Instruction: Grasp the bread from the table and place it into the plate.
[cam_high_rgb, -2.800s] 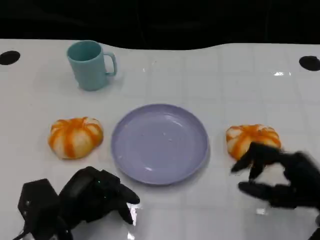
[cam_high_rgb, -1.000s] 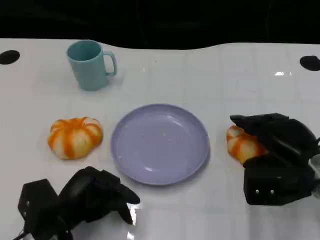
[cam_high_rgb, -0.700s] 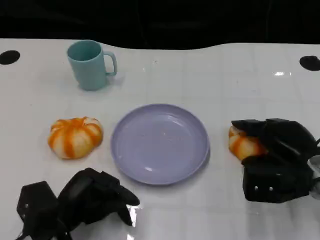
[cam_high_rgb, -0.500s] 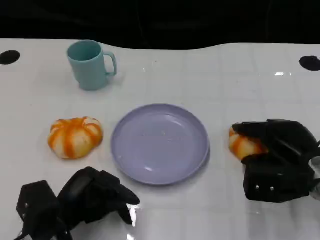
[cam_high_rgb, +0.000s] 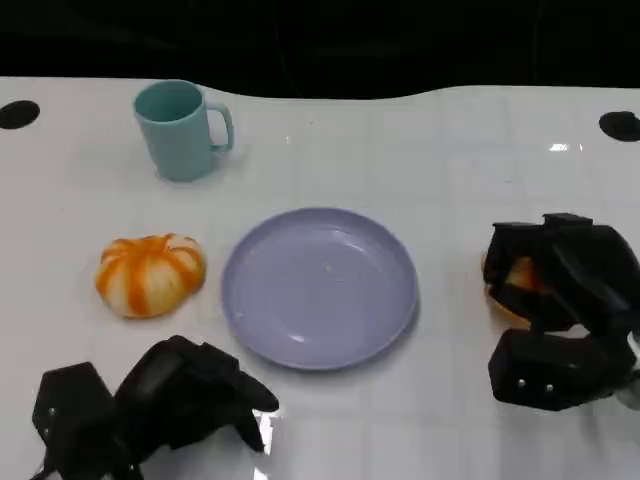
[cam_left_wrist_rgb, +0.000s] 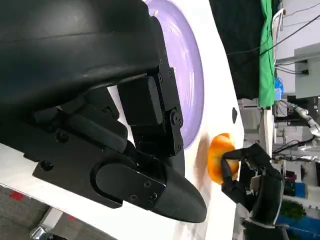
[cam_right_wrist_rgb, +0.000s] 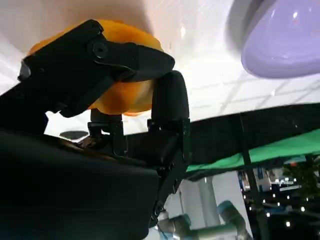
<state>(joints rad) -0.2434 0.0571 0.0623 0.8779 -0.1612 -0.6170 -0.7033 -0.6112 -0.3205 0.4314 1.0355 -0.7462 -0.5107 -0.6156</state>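
Note:
An orange-and-white bread (cam_high_rgb: 519, 277) lies right of the lilac plate (cam_high_rgb: 243, 310), and my right hand (cam_high_rgb: 563, 295) grips it with black fingers (cam_right_wrist_rgb: 102, 56) wrapped over its top. The same bread (cam_right_wrist_rgb: 126, 101) shows between those fingers in the right wrist view, with the plate (cam_right_wrist_rgb: 287, 42) beyond. I cannot tell whether it is off the table. A second bread (cam_high_rgb: 150, 273) sits left of the plate. My left hand (cam_high_rgb: 165, 402) rests near the front edge with its fingers curled in, holding nothing. From the left wrist, the left hand (cam_left_wrist_rgb: 105, 120), plate (cam_left_wrist_rgb: 192, 75), bread (cam_left_wrist_rgb: 216, 159) and right hand (cam_left_wrist_rgb: 256, 186) show.
A teal mug (cam_high_rgb: 182, 130) stands at the back left, well away from both hands. Black round holes (cam_high_rgb: 619, 125) mark the table's far corners. White table lies bare between the plate and the held bread.
My right hand came over the right bread and closed its fingers round it; hand and bread have shifted a little to the right. The left hand, plate and left bread stay put.

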